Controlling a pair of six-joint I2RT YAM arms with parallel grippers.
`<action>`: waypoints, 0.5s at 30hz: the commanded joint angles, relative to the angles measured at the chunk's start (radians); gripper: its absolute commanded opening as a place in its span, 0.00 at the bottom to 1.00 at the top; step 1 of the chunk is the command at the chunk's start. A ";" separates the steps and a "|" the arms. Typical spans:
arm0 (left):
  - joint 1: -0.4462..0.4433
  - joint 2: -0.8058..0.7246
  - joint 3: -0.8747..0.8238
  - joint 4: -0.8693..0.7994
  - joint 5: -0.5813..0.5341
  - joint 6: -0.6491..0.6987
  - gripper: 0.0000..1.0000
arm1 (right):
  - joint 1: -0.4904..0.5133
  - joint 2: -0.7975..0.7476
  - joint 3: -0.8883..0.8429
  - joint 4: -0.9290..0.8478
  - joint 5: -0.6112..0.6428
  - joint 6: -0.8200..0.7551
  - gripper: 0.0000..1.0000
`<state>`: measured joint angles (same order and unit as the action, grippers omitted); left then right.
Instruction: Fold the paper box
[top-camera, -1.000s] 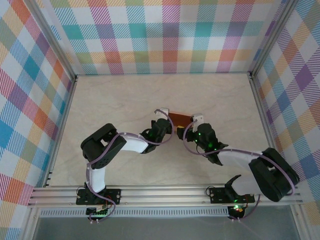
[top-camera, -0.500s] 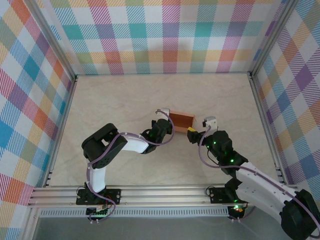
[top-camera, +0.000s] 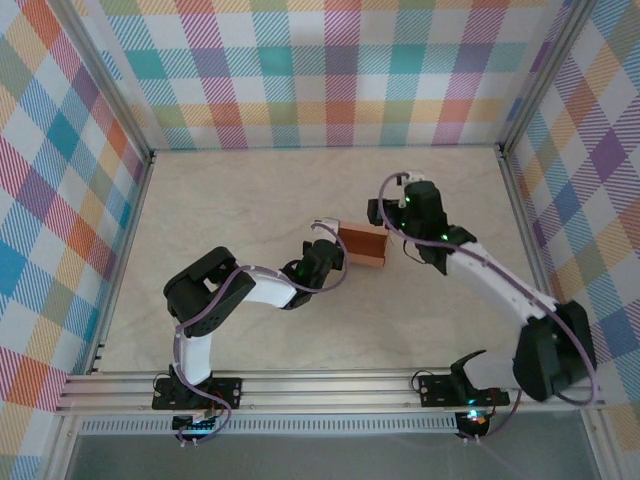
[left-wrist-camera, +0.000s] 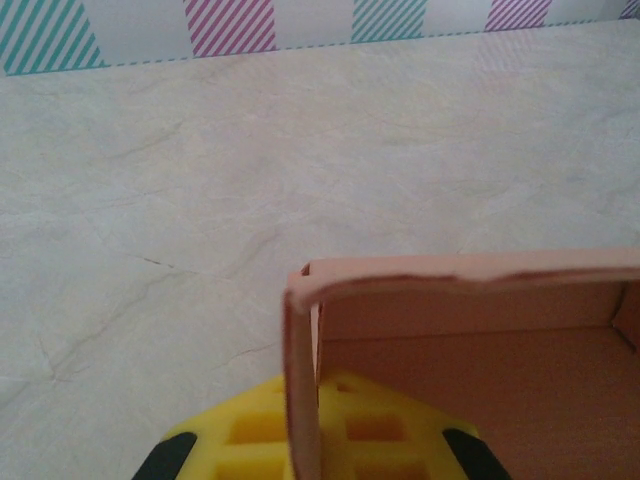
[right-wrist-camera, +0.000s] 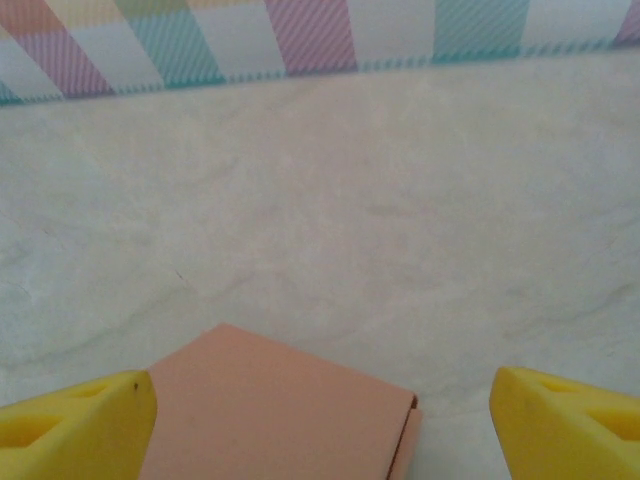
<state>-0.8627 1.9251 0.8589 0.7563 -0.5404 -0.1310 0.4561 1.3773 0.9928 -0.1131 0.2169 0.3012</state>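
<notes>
The paper box (top-camera: 363, 246) sits mid-way across the marbled table (top-camera: 230, 200), walls already raised. The folding looks well along, to my eye. The left gripper (left-wrist-camera: 305, 445) is pinched tight on 1 side wall, steadying it. The right gripper (right-wrist-camera: 320, 440) hangs over the box's right end, its 2 yellow fingers (right-wrist-camera: 70, 420) spread wide, holding nothing — next it likely needs to come down and press a remaining flap home.

- The paper box (left-wrist-camera: 470, 340) runs off the left wrist view's right and bottom edges.
- Its wall hides part of the left gripper (left-wrist-camera: 303, 445).
- The right gripper (right-wrist-camera: 322, 400) has both fingers cropped at the bottom edge.
</notes>
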 joint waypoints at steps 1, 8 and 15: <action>-0.013 0.039 -0.052 -0.016 0.017 0.029 0.00 | -0.010 0.097 0.068 -0.131 -0.083 0.087 0.86; -0.014 0.059 -0.083 0.002 0.034 0.035 0.00 | -0.009 0.220 0.039 -0.099 -0.159 0.154 0.85; -0.016 0.052 -0.125 0.029 0.059 0.029 0.34 | -0.010 0.232 -0.051 -0.028 -0.186 0.208 0.84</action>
<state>-0.8639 1.9598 0.7673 0.8417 -0.5152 -0.1108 0.4507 1.6005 0.9607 -0.1802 0.0578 0.4656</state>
